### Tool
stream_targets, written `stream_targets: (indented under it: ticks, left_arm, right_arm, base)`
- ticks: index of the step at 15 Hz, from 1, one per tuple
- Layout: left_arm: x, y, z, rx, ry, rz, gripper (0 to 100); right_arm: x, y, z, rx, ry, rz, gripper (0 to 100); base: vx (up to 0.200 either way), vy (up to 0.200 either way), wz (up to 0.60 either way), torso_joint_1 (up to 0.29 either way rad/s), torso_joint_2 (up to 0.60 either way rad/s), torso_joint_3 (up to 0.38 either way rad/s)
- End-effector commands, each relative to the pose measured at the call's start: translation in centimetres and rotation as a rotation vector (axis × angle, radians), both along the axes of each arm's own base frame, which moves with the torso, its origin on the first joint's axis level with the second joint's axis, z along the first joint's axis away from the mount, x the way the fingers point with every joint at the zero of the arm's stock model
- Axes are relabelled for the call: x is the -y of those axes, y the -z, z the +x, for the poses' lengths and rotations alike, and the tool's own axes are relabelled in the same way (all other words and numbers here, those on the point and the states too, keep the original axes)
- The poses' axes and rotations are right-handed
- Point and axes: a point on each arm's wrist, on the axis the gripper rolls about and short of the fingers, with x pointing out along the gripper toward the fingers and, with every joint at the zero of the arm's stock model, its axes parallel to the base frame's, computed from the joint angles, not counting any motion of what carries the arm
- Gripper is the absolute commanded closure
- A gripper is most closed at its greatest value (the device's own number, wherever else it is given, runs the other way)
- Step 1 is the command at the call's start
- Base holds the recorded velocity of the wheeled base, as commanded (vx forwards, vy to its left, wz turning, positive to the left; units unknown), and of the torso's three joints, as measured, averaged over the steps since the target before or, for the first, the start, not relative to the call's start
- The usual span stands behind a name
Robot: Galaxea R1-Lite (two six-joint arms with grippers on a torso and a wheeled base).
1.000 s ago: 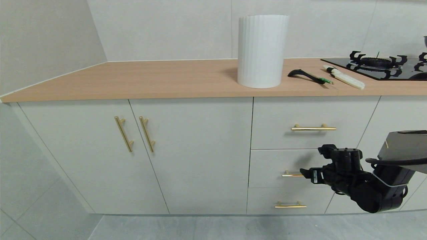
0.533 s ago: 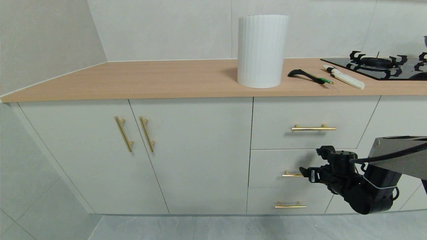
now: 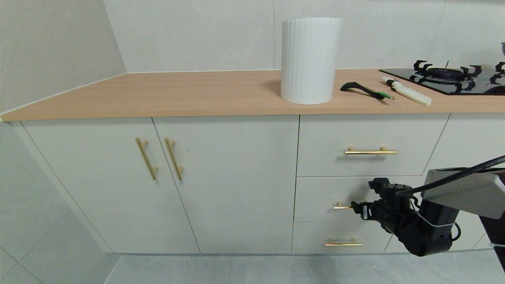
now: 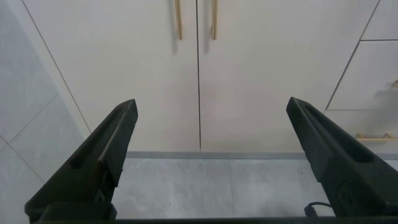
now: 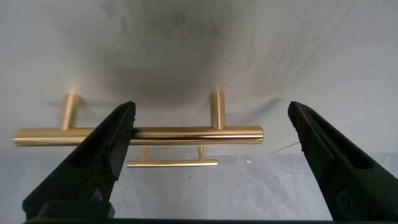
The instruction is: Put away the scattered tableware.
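A black ladle and a white knife lie on the wooden counter, right of a tall white ribbed holder. Below them, my right gripper is at the right end of the middle drawer's gold handle. In the right wrist view this gripper is open, with the gold handle lying across the gap just ahead of the fingertips. My left gripper is open with nothing between its fingers, low in front of the cupboard doors.
A black gas hob sits at the counter's right end. The drawer stack has a top handle and a bottom handle. Two vertical gold door handles are on the left cupboard. Grey tiled floor lies below.
My right arm has moved left and slightly lower, bringing its gripper closer to the middle drawer's handle. The things on the counter have not moved.
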Motion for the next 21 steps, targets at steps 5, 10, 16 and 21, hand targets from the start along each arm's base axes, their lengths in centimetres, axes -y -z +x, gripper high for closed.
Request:
stream_targets:
  ticks: [5,10,16,21]
  left_arm:
    - [0.0,0.0,0.0,0.0,-0.002,0.0,0]
    - [0.0,0.0,0.0,0.0,0.001,0.0,0]
    - [0.0,0.0,0.0,0.0,0.0,0.0,0]
    - [0.0,0.0,0.0,0.0,0.0,0.0,0]
  right_arm:
    - [0.0,0.7,-0.5,-0.031,-0.004,-0.009,0]
    - [-0.1,0.7,-0.8,-0.045,-0.007,-0.012,0]
    - [-0.3,0.0,-1.3,-0.049,-0.017,-0.014,0]
    - [-0.9,-5.1,-4.2,-0.224,-0.053,-0.03,0]
  base:
    - [0.0,0.0,0.0,0.0,0.0,0.0]
    - [0.0,0.0,0.0,0.0,0.0,0.0]
    - [0.0,0.0,0.0,0.0,0.0,0.0]
    - [0.0,0.0,0.0,0.0,0.0,0.0]
